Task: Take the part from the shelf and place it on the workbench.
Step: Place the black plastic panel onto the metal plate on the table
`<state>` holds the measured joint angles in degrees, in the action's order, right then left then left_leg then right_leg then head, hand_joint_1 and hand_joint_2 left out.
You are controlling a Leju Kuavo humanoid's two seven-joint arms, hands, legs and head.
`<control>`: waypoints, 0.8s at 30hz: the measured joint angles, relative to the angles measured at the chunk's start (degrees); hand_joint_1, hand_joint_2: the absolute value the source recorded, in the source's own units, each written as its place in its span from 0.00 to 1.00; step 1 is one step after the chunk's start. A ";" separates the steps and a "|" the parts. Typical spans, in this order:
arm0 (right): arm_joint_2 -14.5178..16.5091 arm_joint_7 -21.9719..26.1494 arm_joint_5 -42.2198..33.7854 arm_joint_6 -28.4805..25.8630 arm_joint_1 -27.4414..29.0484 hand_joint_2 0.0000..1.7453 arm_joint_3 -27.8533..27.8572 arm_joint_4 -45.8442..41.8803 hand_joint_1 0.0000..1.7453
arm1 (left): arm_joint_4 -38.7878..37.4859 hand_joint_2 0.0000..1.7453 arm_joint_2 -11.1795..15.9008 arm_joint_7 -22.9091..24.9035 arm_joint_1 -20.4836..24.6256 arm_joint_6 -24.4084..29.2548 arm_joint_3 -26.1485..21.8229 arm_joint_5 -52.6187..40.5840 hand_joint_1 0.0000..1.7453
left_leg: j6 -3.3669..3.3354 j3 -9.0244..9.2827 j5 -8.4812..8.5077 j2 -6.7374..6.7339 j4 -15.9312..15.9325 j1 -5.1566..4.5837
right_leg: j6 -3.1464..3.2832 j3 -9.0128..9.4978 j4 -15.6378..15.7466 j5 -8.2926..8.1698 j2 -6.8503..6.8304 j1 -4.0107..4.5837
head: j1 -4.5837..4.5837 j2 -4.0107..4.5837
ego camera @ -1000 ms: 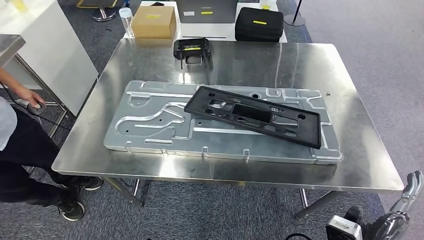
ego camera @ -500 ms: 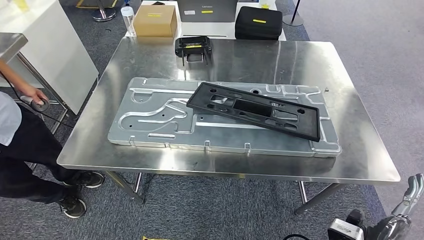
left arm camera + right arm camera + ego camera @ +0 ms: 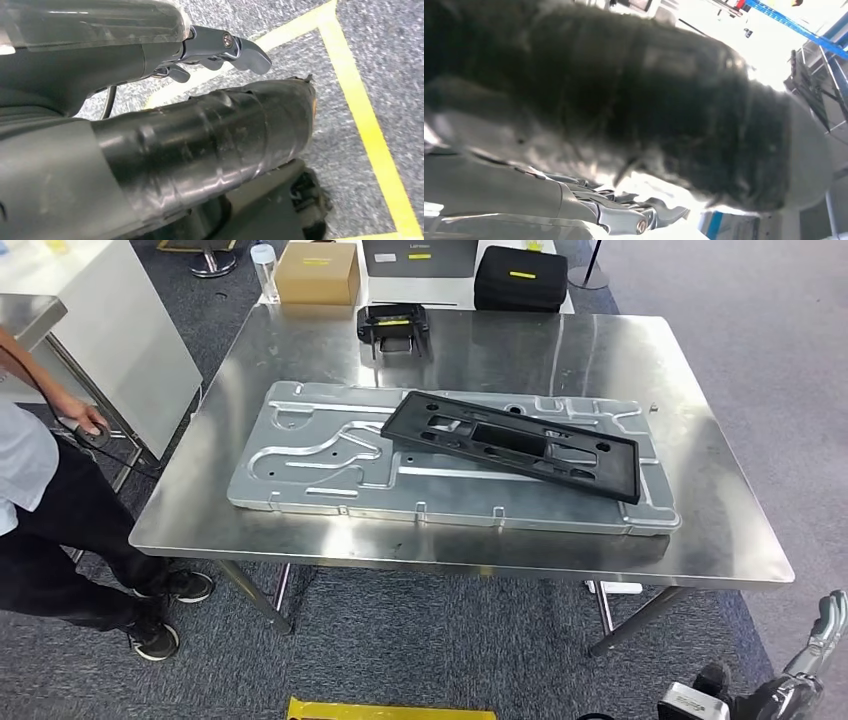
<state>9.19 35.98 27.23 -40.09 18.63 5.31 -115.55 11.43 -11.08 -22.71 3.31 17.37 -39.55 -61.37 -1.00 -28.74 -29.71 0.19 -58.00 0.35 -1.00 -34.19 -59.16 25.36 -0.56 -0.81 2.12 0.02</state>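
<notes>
The long black frame-shaped part point(image 3: 510, 445) lies flat and askew on a grey machined metal plate point(image 3: 320, 455), which rests on the steel workbench point(image 3: 500, 340). My right hand point(image 3: 826, 628) hangs low at the bench's near right corner, well short of the table and holding nothing. In the right wrist view its thick dark thumb point(image 3: 634, 100) sits apart from its silvery fingers point(image 3: 634, 217). My left hand point(image 3: 200, 145) hangs over grey carpet; its taped thumb and metal fingers point(image 3: 235, 47) are spread with nothing between them.
A person point(image 3: 40, 490) stands at the bench's left side holding a small device. A black holder point(image 3: 396, 325) sits at the bench's far edge. Behind it are a cardboard box point(image 3: 318, 272), a bottle point(image 3: 264, 265) and a black case point(image 3: 520, 278). Yellow tape point(image 3: 370, 125) marks the floor.
The whole picture has shifted: the camera has drawn back, so the bench sits higher and smaller in view. The black part and plate keep their places on the bench.
</notes>
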 joint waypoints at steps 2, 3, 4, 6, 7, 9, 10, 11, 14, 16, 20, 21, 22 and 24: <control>0.04 0.04 -0.21 0.00 0.26 0.00 0.00 -0.06 0.00 | 0.00 0.00 0.00 0.05 -0.01 0.05 -0.01 0.02 0.00 | -1.04 -0.42 0.91 -0.22 0.39 0.10 | -0.64 -0.41 -0.86 1.06 0.15 -0.20 | 0.01 0.00; 0.04 0.06 -0.29 0.00 0.41 0.00 0.00 -0.08 0.00 | 0.00 0.00 -0.01 0.05 0.02 0.07 -0.02 0.03 0.00 | -1.60 -0.80 1.44 -0.34 0.60 0.17 | -0.85 -1.09 -2.62 2.84 0.24 -0.28 | 0.02 0.00; 0.05 0.06 -0.36 0.00 0.56 0.00 0.00 -0.08 0.00 | 0.00 0.00 -0.01 0.04 0.06 0.09 -0.03 0.03 0.00 | -2.00 -1.26 1.91 -0.48 0.62 0.15 | -0.99 -2.11 -5.52 5.37 0.31 -0.35 | 0.02 0.00; 0.12 0.04 -0.45 0.00 0.88 0.00 0.00 -0.07 0.00 | 0.00 0.00 -0.01 0.05 0.02 0.10 -0.07 0.04 0.00 | -2.37 -2.45 2.72 -0.58 0.46 -0.09 | -1.25 -4.21 -12.47 9.84 0.34 -0.36 | 0.02 0.00; 0.16 0.04 -0.46 0.00 1.05 0.00 0.00 -0.07 0.00 | 0.00 0.00 -0.01 0.07 -0.01 0.10 -0.10 0.04 0.00 | -2.39 -3.06 3.09 -0.62 0.33 -0.22 | -1.29 -4.43 -14.50 10.67 0.35 -0.36 | 0.02 0.00; 0.23 0.05 -0.46 0.00 1.34 0.00 0.00 -0.06 0.00 | 0.00 0.00 -0.01 0.10 -0.04 0.10 -0.20 0.04 0.00 | -2.31 -4.23 3.67 -0.64 -0.07 -0.44 | -1.04 -1.56 -12.07 9.06 0.35 -0.29 | 0.01 0.00; 0.26 0.07 -0.46 0.00 1.42 0.00 0.00 -0.07 0.00 | 0.00 0.00 -0.04 0.11 -0.04 0.10 -0.25 0.04 0.00 | -2.22 -4.67 3.89 -0.63 -0.29 -0.52 | -0.71 1.27 -8.03 7.60 0.35 -0.16 | 0.02 0.00; 0.29 0.08 -0.46 0.00 1.44 0.00 0.00 -0.08 0.00 | 0.00 0.00 -0.11 0.12 -0.05 0.10 -0.28 0.04 0.00 | -2.04 -5.02 4.13 -0.62 -0.47 -0.63 | -0.37 3.94 -3.94 6.58 0.33 0.03 | -0.01 0.00; 0.39 0.16 -0.44 -0.02 1.64 0.00 0.00 -0.30 0.00 | 0.00 0.00 -0.26 0.14 -0.01 0.11 -0.36 0.05 0.00 | -1.12 -5.43 5.01 -0.63 -0.57 -0.67 | 0.38 6.64 1.39 5.35 0.26 0.61 | -0.01 0.00; 0.55 0.19 -0.44 -0.02 1.73 0.00 0.00 -0.46 0.00 | 0.00 0.00 -0.27 0.15 0.05 0.12 -0.40 0.06 0.00 | -0.38 -5.62 5.32 -0.61 -0.58 -0.62 | 0.94 6.12 2.00 4.48 0.18 0.50 | 0.01 0.00; 0.89 0.18 -0.42 -0.02 1.88 0.00 0.00 -0.54 0.00 | 0.00 0.00 -0.27 0.17 -0.06 0.14 -0.46 0.07 0.00 | 1.01 -8.35 -2.62 -0.42 -8.80 -0.20 | 2.11 4.15 2.79 2.26 -0.09 -0.03 | -0.09 0.00; 0.96 0.18 -0.42 -0.02 1.93 0.00 0.00 -0.54 0.00 | 0.00 0.00 -0.27 0.17 -0.08 0.14 -0.47 0.08 0.00 | 1.30 -9.20 -4.72 -0.42 -12.33 -0.02 | 2.07 3.39 2.66 1.76 -0.14 -0.04 | -0.10 0.00; 1.02 0.18 -0.42 -0.02 1.99 0.00 0.00 -0.53 0.00 | 0.00 0.00 -0.27 0.17 -0.09 0.14 -0.47 0.10 0.00 | 1.55 -9.52 -5.60 -0.42 -14.89 0.16 | 1.97 2.61 2.48 1.30 -0.19 -0.05 | -0.09 0.00; 1.14 0.18 -0.42 -0.02 2.14 0.00 0.00 -0.52 0.00 | 0.00 0.00 -0.26 0.17 -0.09 0.14 -0.47 0.14 0.00 | 1.92 -7.19 -3.69 -0.43 -14.16 0.52 | 1.59 1.05 1.91 0.50 -0.25 -0.21 | -0.10 0.00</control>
<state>10.32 36.15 26.81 -40.11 20.77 5.31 -116.07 11.43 -11.34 -22.53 3.22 17.50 -40.02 -61.23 0.92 -35.93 -33.40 -0.24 -72.17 0.87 0.59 -33.14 -57.25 25.85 -0.81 -1.02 2.02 0.02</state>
